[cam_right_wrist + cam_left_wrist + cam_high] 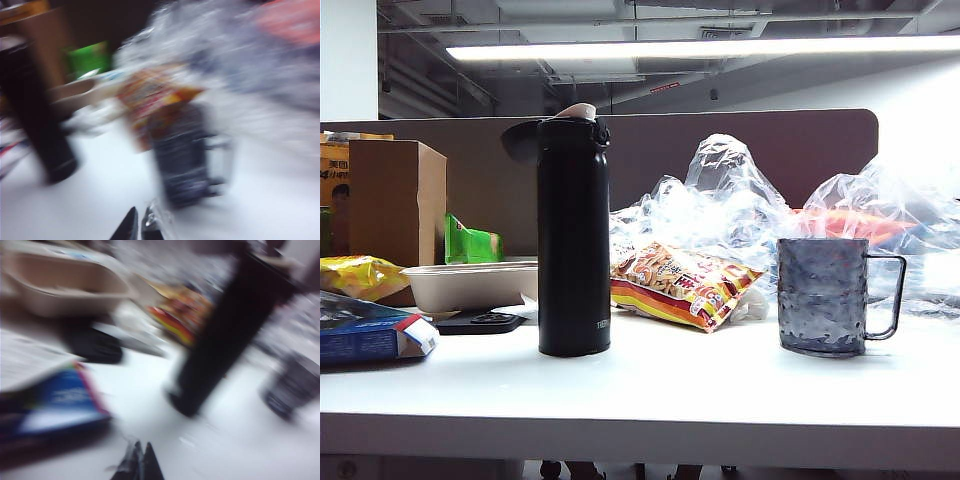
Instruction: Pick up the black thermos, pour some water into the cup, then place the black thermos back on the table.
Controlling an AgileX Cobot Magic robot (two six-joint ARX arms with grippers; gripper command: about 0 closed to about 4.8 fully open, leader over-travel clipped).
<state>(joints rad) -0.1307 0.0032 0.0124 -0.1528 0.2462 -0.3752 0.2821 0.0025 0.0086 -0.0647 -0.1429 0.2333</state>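
Standing upright on the table in the exterior view, the black thermos has its flip lid swung open and its pale spout showing, and it sits left of centre, well apart from the cup on the right, whose handle points right. Between and behind them lies a colourful snack bag, with crumpled clear plastic further back; a beige tray, a cardboard box and a blue box crowd the left side, and neither arm shows here. Through the badly blurred left wrist view, the left gripper hangs above bare white table with its dark fingertips pressed together and nothing between them; the thermos leans across the frame beyond it, untouched, with the cup off to one side. Equally smeared, the right wrist view puts the right gripper just before the cup, its jaws nearly closed and empty, the thermos apart from it.
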